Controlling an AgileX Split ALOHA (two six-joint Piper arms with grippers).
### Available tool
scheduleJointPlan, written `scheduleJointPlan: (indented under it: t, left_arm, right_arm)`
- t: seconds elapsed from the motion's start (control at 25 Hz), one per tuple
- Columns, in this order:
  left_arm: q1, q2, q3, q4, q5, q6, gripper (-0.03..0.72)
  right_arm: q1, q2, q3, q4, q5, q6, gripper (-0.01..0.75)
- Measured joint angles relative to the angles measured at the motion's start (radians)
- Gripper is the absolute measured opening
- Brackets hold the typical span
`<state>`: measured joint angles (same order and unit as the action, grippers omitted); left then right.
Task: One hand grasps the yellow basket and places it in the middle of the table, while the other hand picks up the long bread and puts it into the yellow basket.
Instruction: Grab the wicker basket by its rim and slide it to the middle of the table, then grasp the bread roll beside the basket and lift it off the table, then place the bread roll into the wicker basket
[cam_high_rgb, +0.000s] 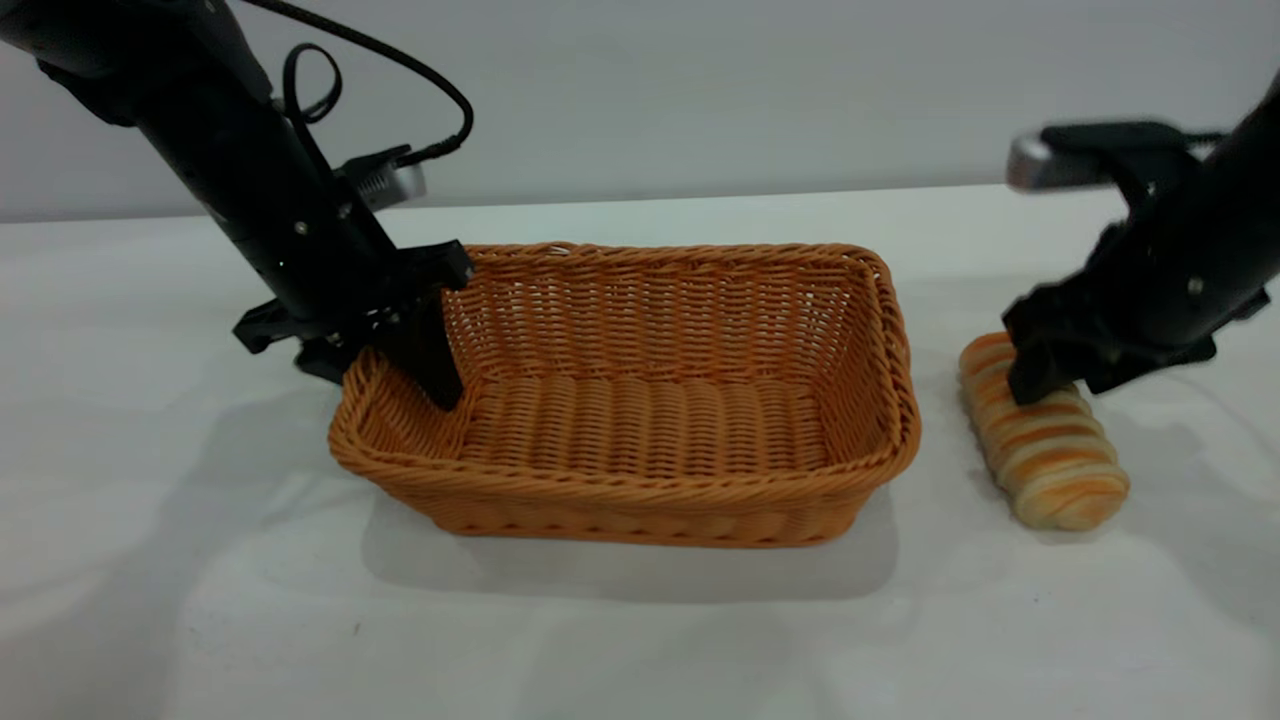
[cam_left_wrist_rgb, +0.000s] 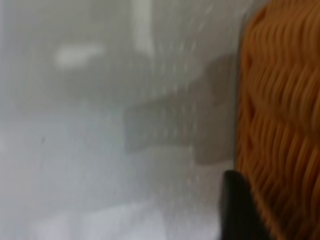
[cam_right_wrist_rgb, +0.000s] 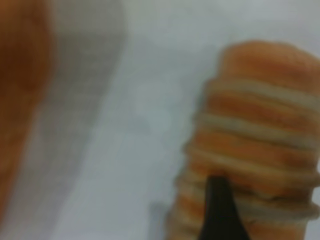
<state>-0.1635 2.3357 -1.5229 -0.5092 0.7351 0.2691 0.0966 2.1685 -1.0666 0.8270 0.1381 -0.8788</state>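
Left pincer (cam_high_rgb: 400, 350) releases the yellow basket's (cam_high_rgb: 640, 400) left rim at mid-desk (cam_high_rgb: 200, 600). Right of the basket, right pincer (cam_high_rgb: 1040, 375) closes on the long bread (cam_high_rgb: 1050, 450); next comes lifting it.

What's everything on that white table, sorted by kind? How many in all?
Wicker baskets: 1, the yellow basket, left pincer astride its end wall.
Bread rolls: 1, the long bread, right pincer on it.
Total on the table: 2.
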Motion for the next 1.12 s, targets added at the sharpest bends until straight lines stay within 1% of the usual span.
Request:
scheduleJointPlan:
  t: [0.12, 0.16, 0.2, 0.24, 0.32, 0.36, 0.4, 0.44, 0.52, 0.68, 0.8, 0.88, 0.96, 1.04, 1.12]
  left_arm:
    - [0.000, -0.023, 0.000, 0.050, 0.055, -0.025, 0.617]
    - [0.000, -0.040, -0.001, 0.066, 0.073, -0.029, 0.647]
    - [0.000, -0.062, -0.001, 0.082, 0.094, -0.033, 0.659]
    - [0.000, -0.084, -0.001, 0.095, 0.117, -0.039, 0.664]
    - [0.000, -0.145, -0.001, 0.132, 0.154, -0.052, 0.656]
    - [0.000, -0.174, -0.001, 0.153, 0.172, -0.057, 0.648]
    - [0.000, -0.211, -0.001, 0.170, 0.189, -0.065, 0.636]
    - [0.000, -0.251, -0.001, 0.190, 0.200, -0.075, 0.623]
    - [0.000, -0.331, -0.001, 0.229, 0.225, -0.091, 0.603]
    - [0.000, -0.511, -0.001, 0.300, 0.285, -0.105, 0.588]
    - [0.000, -0.642, -0.001, 0.333, 0.342, -0.107, 0.584]
    - [0.000, -0.727, -0.001, 0.352, 0.371, -0.110, 0.584]
    - [0.000, -0.798, -0.001, 0.374, 0.396, -0.128, 0.584]
    - [0.000, -0.868, -0.001, 0.400, 0.425, -0.150, 0.584]
    - [0.000, -0.925, -0.001, 0.418, 0.432, -0.165, 0.584]
  right_arm:
    - [-0.002, 0.045, -0.014, 0.011, -0.005, 0.001, 0.535]
    - [-0.002, 0.054, -0.018, 0.017, -0.005, 0.001, 0.525]
    - [-0.002, 0.063, -0.022, 0.018, -0.005, 0.001, 0.496]
    - [-0.002, 0.070, -0.023, 0.020, -0.002, 0.001, 0.441]
    - [-0.002, 0.074, -0.025, 0.024, 0.006, 0.001, 0.278]
    - [-0.002, 0.074, -0.026, 0.024, 0.011, 0.001, 0.175]
    - [-0.002, 0.074, -0.030, 0.022, 0.019, 0.000, 0.107]
    - [-0.005, 0.072, -0.032, 0.016, 0.029, 0.000, 0.082]
    - [-0.016, 0.049, -0.032, -0.025, 0.062, 0.001, 0.077]
    - [-0.044, -0.098, -0.021, -0.140, 0.184, 0.058, 0.076]
    - [-0.022, -0.264, -0.021, -0.160, 0.240, 0.098, 0.076]
    - [0.039, -0.344, -0.021, -0.145, 0.248, 0.107, 0.076]
    - [0.117, -0.380, -0.021, -0.105, 0.243, 0.107, 0.075]
    - [0.208, -0.370, -0.029, -0.066, 0.241, 0.106, 0.077]
    - [0.283, -0.321, -0.050, -0.036, 0.236, 0.103, 0.090]
